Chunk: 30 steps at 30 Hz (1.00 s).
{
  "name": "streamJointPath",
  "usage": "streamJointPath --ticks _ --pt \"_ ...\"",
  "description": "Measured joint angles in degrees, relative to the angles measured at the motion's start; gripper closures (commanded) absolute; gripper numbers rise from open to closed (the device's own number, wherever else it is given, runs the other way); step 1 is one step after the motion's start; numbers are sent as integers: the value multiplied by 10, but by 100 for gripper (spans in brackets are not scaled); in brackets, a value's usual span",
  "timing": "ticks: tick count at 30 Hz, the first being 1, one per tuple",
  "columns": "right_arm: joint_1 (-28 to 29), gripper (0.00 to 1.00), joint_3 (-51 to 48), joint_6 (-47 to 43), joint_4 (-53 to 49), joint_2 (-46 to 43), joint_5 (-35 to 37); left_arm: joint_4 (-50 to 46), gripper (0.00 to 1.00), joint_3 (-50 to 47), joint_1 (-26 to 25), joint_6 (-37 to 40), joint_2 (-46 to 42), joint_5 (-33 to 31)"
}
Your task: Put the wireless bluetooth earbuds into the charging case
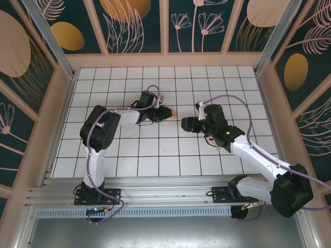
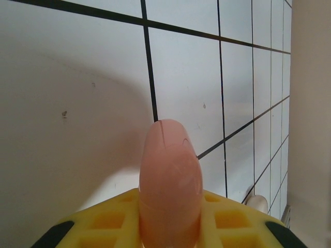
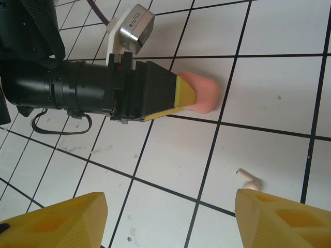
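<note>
— What is the left hand (image 3: 185, 94) doing?
— It is clamping the charging case (image 3: 204, 93), down by the tabletop (image 3: 269, 103).
— And the right hand (image 3: 170, 206)?
— Its fingers (image 3: 269, 219) are standing wide apart, facing the charging case. One earbud (image 3: 250, 181) is lying near the case.

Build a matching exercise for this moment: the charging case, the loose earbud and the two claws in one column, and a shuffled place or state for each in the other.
Things:
1. charging case
2. earbud
3. left claw
4. right claw

Places or states:
A. lying loose on the table
B. open, nothing between its fingers
C. closed on a salmon-pink thing
D. gripped, with its rounded end sticking out

Pairs: 1-D, 2-A, 3-C, 4-B
</note>
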Motion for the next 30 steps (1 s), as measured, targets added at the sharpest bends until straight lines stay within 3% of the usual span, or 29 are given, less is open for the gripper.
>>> streamJointPath --ticks 11,22,30 --pt "0 33 0 0 -2 -2 0 -16 68 0 2 3 0 -6" --pt "-1 33 0 0 -6 -8 0 -57 54 9 2 33 0 -24" --pt "-3 32 2 0 -8 -10 0 -99 48 15 2 66 -15 -70"
